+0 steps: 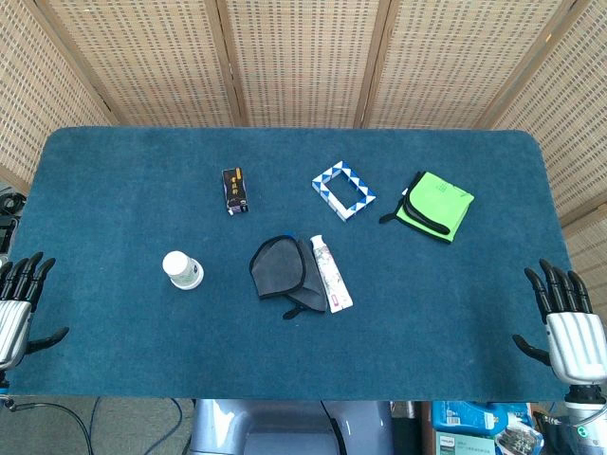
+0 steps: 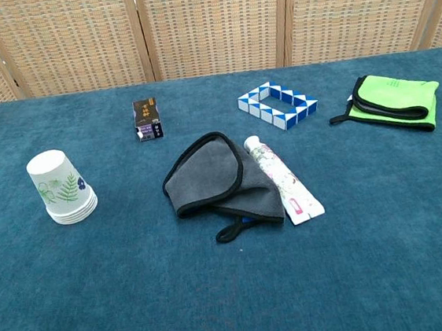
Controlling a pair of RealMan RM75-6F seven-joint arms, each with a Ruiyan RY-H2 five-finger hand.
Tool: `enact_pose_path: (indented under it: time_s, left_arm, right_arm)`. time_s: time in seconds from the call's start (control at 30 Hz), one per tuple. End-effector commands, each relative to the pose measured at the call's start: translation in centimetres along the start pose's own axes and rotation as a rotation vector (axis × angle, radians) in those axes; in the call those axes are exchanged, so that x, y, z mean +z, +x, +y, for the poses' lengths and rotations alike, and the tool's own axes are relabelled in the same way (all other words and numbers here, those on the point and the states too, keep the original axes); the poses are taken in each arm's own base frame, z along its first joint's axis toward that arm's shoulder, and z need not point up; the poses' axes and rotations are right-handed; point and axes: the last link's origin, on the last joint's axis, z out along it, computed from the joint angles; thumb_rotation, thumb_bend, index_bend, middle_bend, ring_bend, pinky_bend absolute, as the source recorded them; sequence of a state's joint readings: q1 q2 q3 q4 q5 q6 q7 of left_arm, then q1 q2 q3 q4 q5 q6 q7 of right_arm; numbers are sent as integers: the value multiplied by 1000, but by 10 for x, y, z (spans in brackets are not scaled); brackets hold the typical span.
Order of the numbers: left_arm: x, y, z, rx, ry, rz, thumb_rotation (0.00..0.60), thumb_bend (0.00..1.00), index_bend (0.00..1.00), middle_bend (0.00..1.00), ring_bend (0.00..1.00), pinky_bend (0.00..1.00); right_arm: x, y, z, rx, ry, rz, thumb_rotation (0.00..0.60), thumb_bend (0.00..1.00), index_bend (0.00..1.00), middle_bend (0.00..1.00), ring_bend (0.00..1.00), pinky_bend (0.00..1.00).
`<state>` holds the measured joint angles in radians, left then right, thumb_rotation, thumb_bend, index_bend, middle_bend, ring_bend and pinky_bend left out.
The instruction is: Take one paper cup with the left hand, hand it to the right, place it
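A stack of white paper cups [image 1: 182,270] [image 2: 61,188] with a green leaf print stands upside down on the left part of the blue table. My left hand [image 1: 19,301] hovers at the table's left front corner, fingers spread and empty, well left of the cups. My right hand [image 1: 569,322] hovers at the right front corner, fingers apart and holding nothing. Neither hand appears in the chest view.
A grey cloth [image 1: 283,272] [image 2: 214,178] and a white tube [image 1: 331,273] [image 2: 283,178] lie at the centre. Further back are a small dark box [image 1: 234,190] [image 2: 146,119], a blue-white folding puzzle [image 1: 342,191] [image 2: 278,104] and a green cloth [image 1: 434,206] [image 2: 394,100]. Wicker screens stand behind the table [image 1: 455,313].
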<state>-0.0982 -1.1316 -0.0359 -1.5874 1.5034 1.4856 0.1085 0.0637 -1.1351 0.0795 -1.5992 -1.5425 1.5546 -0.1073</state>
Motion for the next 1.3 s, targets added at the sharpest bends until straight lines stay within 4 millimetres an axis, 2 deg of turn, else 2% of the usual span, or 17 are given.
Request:
enact_pose_path:
  time_s: [0.03, 0.23, 0.37, 0.47, 0.57, 0.63, 0.8, 0.87, 0.93, 1.0, 1.3]
  left_arm:
    - [0, 0, 0, 0, 0, -1, 600, 112, 0, 0, 0, 0]
    - [1, -3, 1, -7, -4, -15, 600, 113, 0, 0, 0, 0]
    - [10, -6, 6, -36, -27, -14, 600, 115, 0, 0, 0, 0]
    - [27, -4, 16, -74, -73, 11, 600, 114, 0, 0, 0, 1]
    - [55, -5, 35, -130, -165, 7, 600, 115, 0, 0, 0, 37]
    - [76, -5, 46, -117, -217, -2, 600, 115, 0, 0, 0, 63]
    - [112, -12, 72, -66, -268, -53, 600, 115, 1, 9, 43, 147]
    - [125, -15, 84, -38, -286, -81, 600, 115, 22, 39, 68, 169]
    - [136, -19, 95, -10, -301, -101, 600, 115, 104, 107, 106, 203]
    - [143, -24, 102, 3, -308, -121, 600, 115, 152, 143, 122, 215]
    - [150, -47, 111, 65, -316, -198, 600, 116, 224, 210, 179, 244]
  right_arm:
    - [0, 0, 0, -1, 1, -1, 600, 0, 0, 0, 0, 0]
    - [0, -1, 0, -5, 1, -7, 600, 0, 0, 0, 0, 0]
    - [1, 1, 1, 5, -6, 1, 600, 0, 0, 0, 0, 0]
    - [2, 2, 2, 6, -9, 5, 600, 0, 0, 0, 0, 0]
    - [2, 2, 4, 6, -13, -2, 600, 0, 0, 0, 0, 0]
    - [2, 3, 5, 8, -15, -6, 600, 0, 0, 0, 0, 0]
    - [2, 3, 5, 11, -18, -8, 600, 0, 0, 0, 0, 0]
    - [2, 3, 6, 10, -23, -13, 600, 0, 0, 0, 0, 0]
    - [3, 2, 8, 9, -27, -15, 600, 0, 0, 0, 0, 0]
    - [3, 2, 9, 9, -32, -16, 600, 0, 0, 0, 0, 0]
    - [2, 7, 15, 24, -49, -8, 600, 0, 0, 0, 0, 0]
